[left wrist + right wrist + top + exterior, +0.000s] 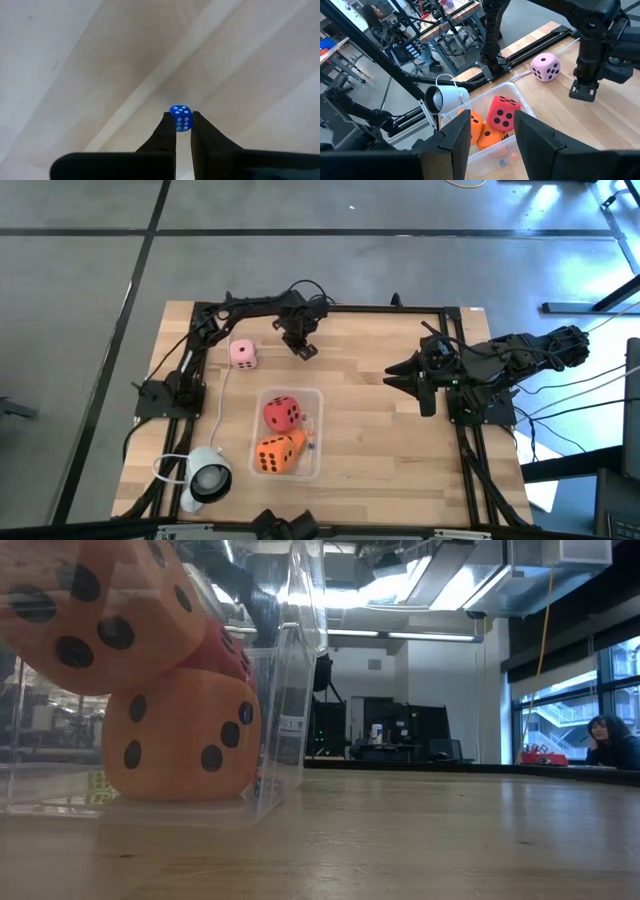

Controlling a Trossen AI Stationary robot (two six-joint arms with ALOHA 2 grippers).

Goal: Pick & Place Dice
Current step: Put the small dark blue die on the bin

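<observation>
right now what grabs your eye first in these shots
The clear bin mid-table, with a red die and two orange dice piled inside. A pink die sits alone behind it, and the left end effector is shut on a tiny blue die.

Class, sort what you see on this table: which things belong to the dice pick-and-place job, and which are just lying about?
Job: red die, orange dice, pink die, small blue die gripped by the left tool, clear box.
Lying about: white lamp, white cable; right tool waits, open.
</observation>
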